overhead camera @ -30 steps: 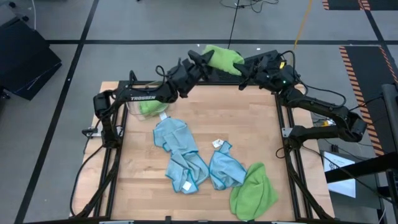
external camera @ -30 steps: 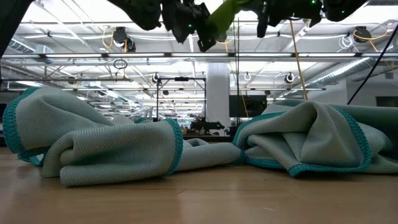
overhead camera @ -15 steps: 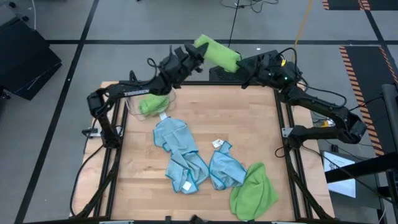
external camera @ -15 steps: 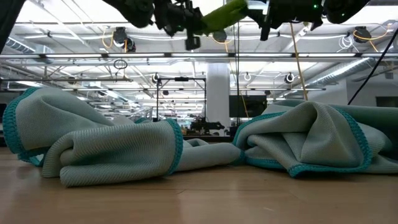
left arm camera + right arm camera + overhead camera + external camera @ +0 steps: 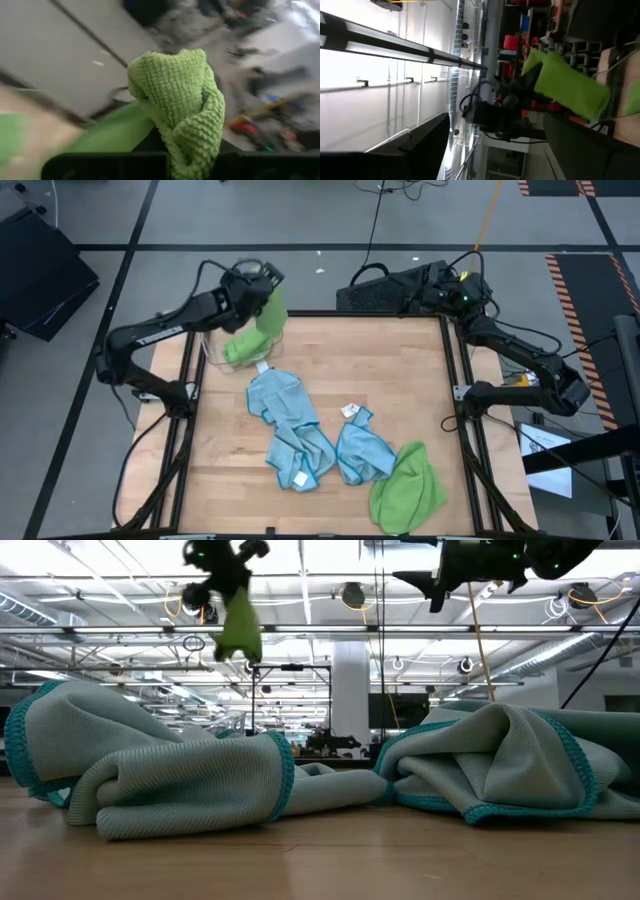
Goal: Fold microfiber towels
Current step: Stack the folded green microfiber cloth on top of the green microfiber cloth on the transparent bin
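Gripping a lime green, waffle-textured microfiber towel [image 5: 268,317] in my left hand [image 5: 255,283], I had it up above the far-left corner of the light wooden surface [image 5: 400,380], w/ the cloth hanging down from my closed fingers; in the left wrist view the towel [image 5: 182,110] bunched up right between them. From the low view it dangled as a narrow green strip [image 5: 239,625] high over the surface. Directly under it sat a clear plastic bin [image 5: 213,347] at the far-left corner, w/ another lime green cloth [image 5: 243,348] inside.

My right hand [image 5: 365,283] was off past the far edge of the surface, raised, fingers spread apart and holding nothing; the right wrist view looked across at the green towel [image 5: 565,85] in my left.

On the surface: a crumpled light blue towel [image 5: 278,395] running from near the bin toward the near edge, and a second light blue one [image 5: 362,448] w/ a small white tag [image 5: 350,411] just beside that. A heaped lime green towel [image 5: 408,488] lay at the near-right, touching the second blue one. In the low view, two blue cloths [image 5: 180,775] [image 5: 500,765] filled the foreground.
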